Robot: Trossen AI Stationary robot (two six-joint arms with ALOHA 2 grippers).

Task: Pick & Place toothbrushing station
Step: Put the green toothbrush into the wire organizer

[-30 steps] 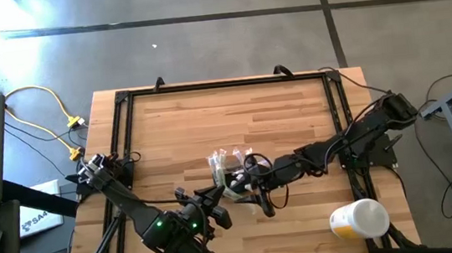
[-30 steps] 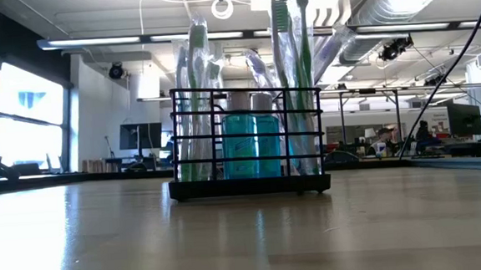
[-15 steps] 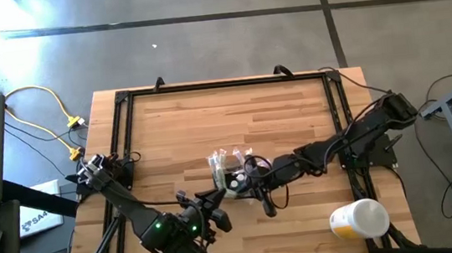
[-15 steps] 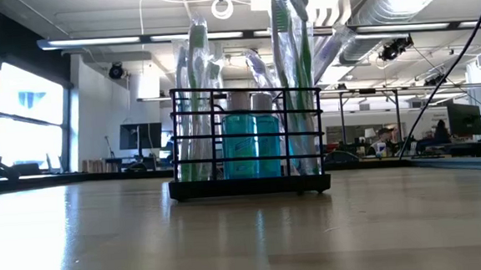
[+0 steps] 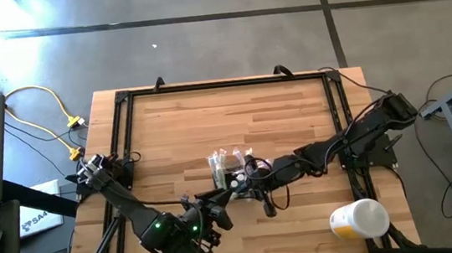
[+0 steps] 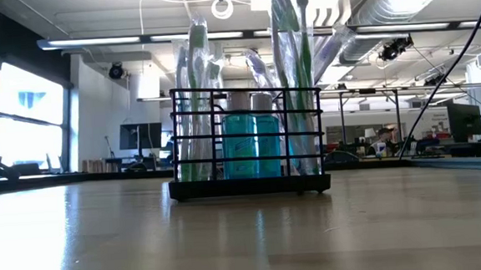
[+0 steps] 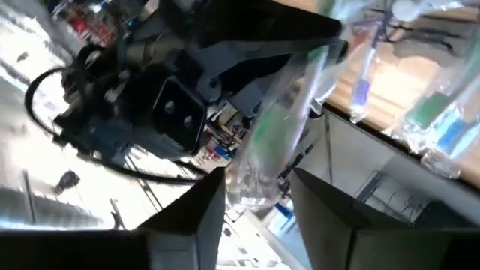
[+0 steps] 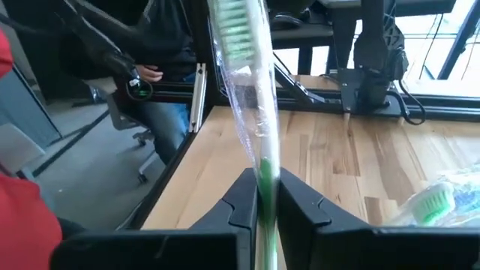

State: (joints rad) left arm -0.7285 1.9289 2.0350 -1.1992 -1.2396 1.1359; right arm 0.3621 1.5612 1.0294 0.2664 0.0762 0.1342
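Black right pincer (image 8: 261, 196) pinches a wrapped toothbrush (image 8: 251, 97) upright.

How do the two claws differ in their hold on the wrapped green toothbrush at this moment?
The right claw is shut on the wrapped green toothbrush, its fingers pinching the handle. The left claw stands open, with the wrapper passing loosely between its fingers. In the high view the right claw reaches the caddy from the right, the left from the near edge. Both meet at that same toothbrush, above the caddy.
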